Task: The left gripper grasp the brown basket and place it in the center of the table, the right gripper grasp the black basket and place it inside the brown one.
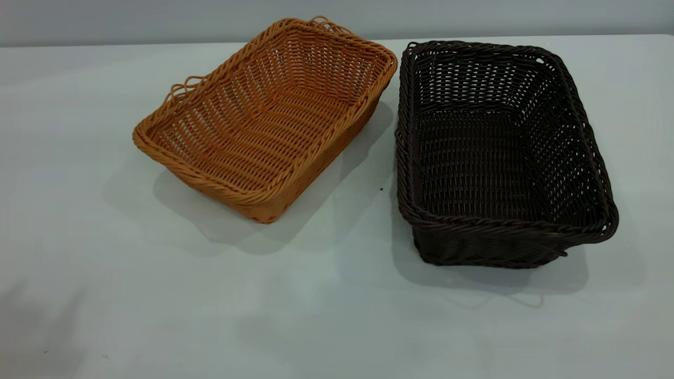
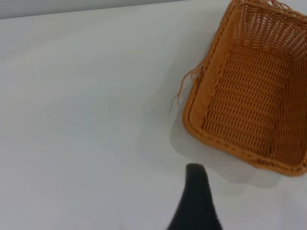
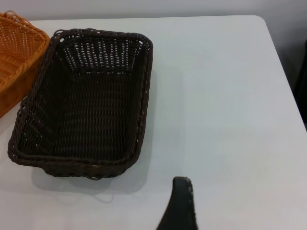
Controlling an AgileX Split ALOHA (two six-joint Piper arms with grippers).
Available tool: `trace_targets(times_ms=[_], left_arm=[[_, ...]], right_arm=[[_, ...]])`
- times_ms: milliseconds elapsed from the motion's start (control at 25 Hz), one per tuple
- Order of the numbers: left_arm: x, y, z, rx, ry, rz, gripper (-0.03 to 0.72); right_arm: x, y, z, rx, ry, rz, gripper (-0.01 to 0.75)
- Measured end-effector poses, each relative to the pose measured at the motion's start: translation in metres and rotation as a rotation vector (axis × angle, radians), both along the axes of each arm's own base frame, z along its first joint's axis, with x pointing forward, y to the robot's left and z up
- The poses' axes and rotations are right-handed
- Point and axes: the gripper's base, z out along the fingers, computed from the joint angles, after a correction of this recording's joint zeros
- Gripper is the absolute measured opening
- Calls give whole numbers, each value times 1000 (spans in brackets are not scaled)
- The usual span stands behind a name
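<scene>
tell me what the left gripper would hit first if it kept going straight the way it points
Probably bare table; the visible left gripper finger points just past the brown basket corner, though depth is unclear.

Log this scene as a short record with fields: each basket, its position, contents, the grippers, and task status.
brown basket: on the table, left of the black one, turned at an angle, empty
black basket: on the table, right side, upright, empty
basket relation: side by side, far corners close; contact cannot be told
left gripper: only one dark fingertip in its wrist view, short of the brown basket, holding nothing
right gripper: only one dark fingertip in its wrist view, short of the black basket, holding nothing
task status: no basket grasped; nesting not yet done
</scene>
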Motion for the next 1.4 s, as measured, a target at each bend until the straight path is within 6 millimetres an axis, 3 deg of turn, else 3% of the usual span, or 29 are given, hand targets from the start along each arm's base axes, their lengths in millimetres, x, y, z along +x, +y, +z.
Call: trace_targets(times_ms=[240, 480, 600, 760, 1000, 1240, 1400], left_arm=[[96, -32, -31, 65, 100, -166, 522], [192, -66, -90, 101, 213, -239, 522], [233, -79, -123, 106, 258, -261, 522], [276, -96, -164, 105, 315, -298, 522], [309, -111, -217, 127, 365, -345, 522], [313, -111, -229, 151, 371, -354, 520], [311, -110, -248, 151, 406, -353, 491]], right_arm=[[0, 0, 0, 7, 0, -4, 574], [4, -1, 5, 26, 23, -36, 574], [17, -1, 17, 32, 89, -52, 574], [49, 3, 22, 48, 226, -58, 574], [106, 14, 10, 125, 391, -39, 574], [155, 32, -16, 286, 546, -3, 574], [181, 45, -36, 414, 625, 34, 574]])
